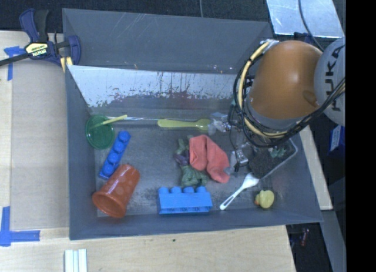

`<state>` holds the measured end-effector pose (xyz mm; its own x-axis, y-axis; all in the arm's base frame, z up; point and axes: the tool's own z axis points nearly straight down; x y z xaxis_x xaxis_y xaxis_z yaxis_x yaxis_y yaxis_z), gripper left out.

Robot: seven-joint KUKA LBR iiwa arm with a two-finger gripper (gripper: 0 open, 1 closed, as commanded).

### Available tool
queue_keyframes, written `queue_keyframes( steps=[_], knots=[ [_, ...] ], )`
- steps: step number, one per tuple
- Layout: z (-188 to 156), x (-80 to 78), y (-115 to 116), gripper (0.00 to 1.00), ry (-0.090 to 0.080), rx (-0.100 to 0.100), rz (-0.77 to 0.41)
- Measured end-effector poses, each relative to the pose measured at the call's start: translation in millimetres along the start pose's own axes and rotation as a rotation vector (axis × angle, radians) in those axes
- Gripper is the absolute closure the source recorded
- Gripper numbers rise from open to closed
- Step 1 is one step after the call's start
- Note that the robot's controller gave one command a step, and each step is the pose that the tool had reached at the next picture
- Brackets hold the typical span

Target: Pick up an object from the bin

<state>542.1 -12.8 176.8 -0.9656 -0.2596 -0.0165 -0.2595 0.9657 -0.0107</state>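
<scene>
My gripper [238, 158] hangs low in the right half of the bin, under the arm's orange dome. It is at the right edge of a crumpled red cloth [207, 156], and I cannot tell whether it touches the cloth. A white plastic spoon [237, 192] lies just below it, pointing down-left. A flat black thing [275, 152] lies to its right, partly hidden by the arm. A small yellow lump [265, 198] rests near the bin's front right corner.
A dark green toy figure [191, 175] lies by the cloth, with a blue brick [184, 200] in front of it. A yellow-green spoon [183, 124] lies along the back wall. At the left are a green cup [101, 131], a blue studded bar [114, 154] and an orange cup [116, 190].
</scene>
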Motion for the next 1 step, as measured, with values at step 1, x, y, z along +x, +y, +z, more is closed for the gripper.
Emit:
queue_keyframes(
  steps=[1],
  knots=[
    [79.5,-1.0,6.1,0.0,-0.008,0.002,-0.072]
  ],
)
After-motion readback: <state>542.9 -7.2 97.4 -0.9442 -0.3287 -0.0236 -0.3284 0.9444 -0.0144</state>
